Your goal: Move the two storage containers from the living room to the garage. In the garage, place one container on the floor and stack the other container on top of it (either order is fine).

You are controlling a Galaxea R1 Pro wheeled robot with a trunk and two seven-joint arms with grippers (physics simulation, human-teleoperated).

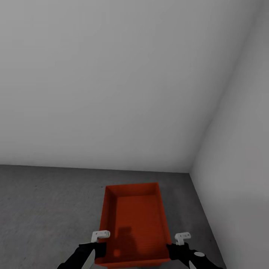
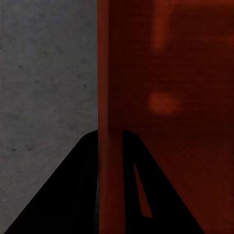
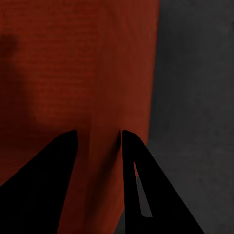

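Both grippers clamp one red-orange rectangular open-top storage container (image 1: 132, 220) by its long side walls near the end closest to the robot. Left gripper (image 1: 98, 244): seen from the head camera at the container's left wall; in the left wrist view its two black fingers (image 2: 73, 195) straddle the thin red wall (image 2: 109, 146), one outside and one inside, closed on it. Right gripper (image 1: 175, 246): at the right wall; in the right wrist view its black fingers (image 3: 44, 180) likewise sit on either side of the wall (image 3: 100, 161), pinching it. Surroundings, largest first: plain white-grey walls (image 1: 112, 74) meeting in a corner ahead and to the right; dark grey speckled concrete floor (image 1: 45, 205) of the garage below them; the container, lying lengthwise away from the robot near that corner, its interior bare apart from a dark shadow. Whether its base touches the floor or hangs just above it cannot be told.
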